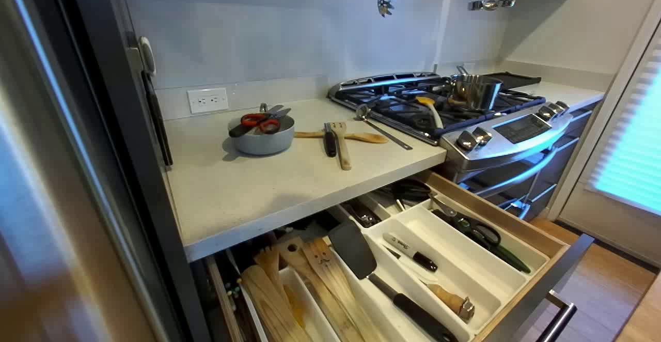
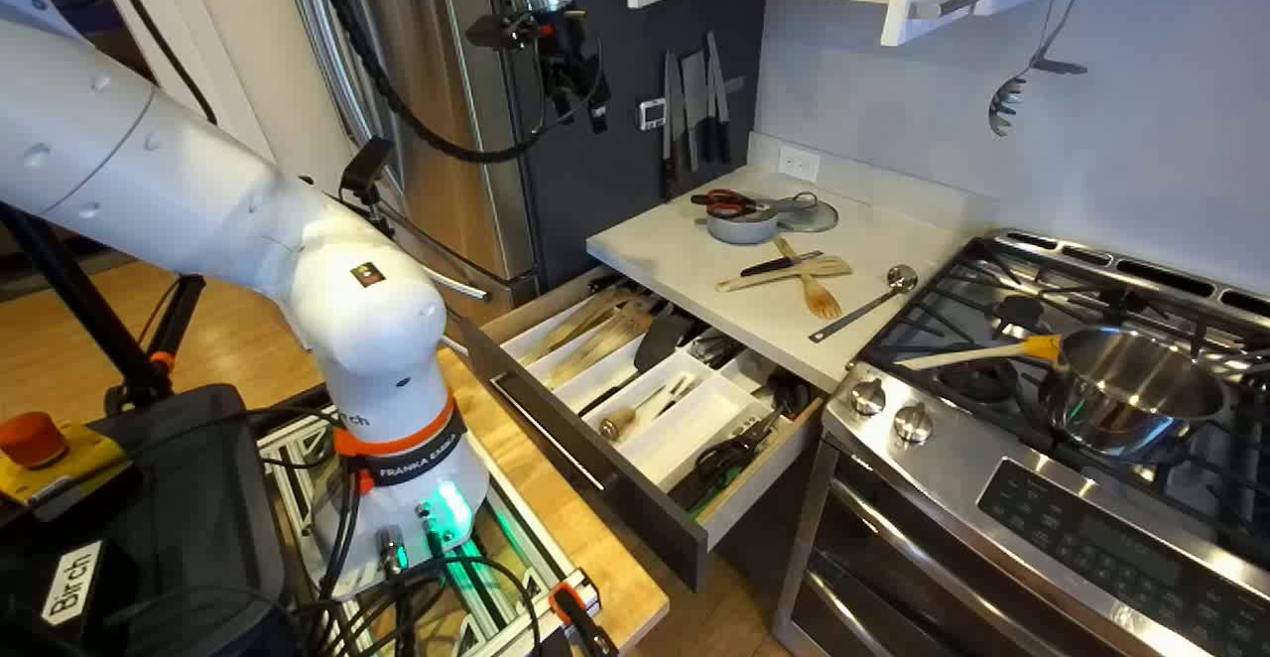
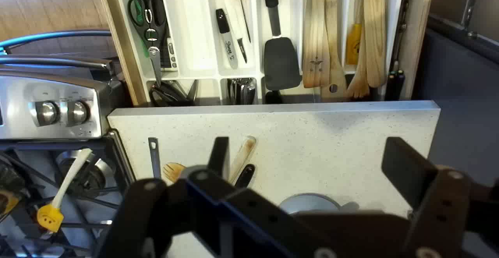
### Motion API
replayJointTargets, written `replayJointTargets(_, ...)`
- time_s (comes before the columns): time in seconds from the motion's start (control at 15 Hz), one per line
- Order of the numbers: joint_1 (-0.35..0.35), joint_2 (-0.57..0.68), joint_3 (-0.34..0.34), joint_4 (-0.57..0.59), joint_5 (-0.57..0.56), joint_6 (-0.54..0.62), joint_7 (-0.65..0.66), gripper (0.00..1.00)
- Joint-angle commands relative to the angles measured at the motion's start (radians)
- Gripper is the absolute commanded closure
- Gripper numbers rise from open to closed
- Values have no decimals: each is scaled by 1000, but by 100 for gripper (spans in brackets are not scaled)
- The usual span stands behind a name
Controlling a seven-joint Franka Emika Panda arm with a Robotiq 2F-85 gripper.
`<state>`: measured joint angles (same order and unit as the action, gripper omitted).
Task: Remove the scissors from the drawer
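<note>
The scissors, with black looped handles, lie in the side compartment of the open drawer. The scissors also show in an exterior view, lying beside something green. In the wrist view the scissors are at the upper left, blades toward the counter, over a dark object with buttons. The drawer shows there too. My gripper is open and empty, above the counter and away from the scissors. In an exterior view my gripper hangs high in front of the dark panel by the fridge.
A grey pan on the counter holds red-handled scissors. Wooden utensils and a ladle lie nearby. The stove adjoins. The drawer also holds a black spatula, a marker and wooden tools.
</note>
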<state>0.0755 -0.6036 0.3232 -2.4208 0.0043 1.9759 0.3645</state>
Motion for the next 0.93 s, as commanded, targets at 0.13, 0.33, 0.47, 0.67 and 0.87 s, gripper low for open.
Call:
replayJointTargets(0.13, 17, 4, -14, 3, -10, -3, 9, 0)
replayJointTargets(0.33, -20, 87, 11, -19, -72, 47, 42, 0)
replayJointTargets(0.47, -67, 148, 26, -53, -171, 63, 104, 0)
replayJointTargets(0.67, -120, 286, 19, -80, -321, 75, 198, 0)
replayJointTargets(0.87, -136, 493, -32, -64, -388, 51, 253, 0)
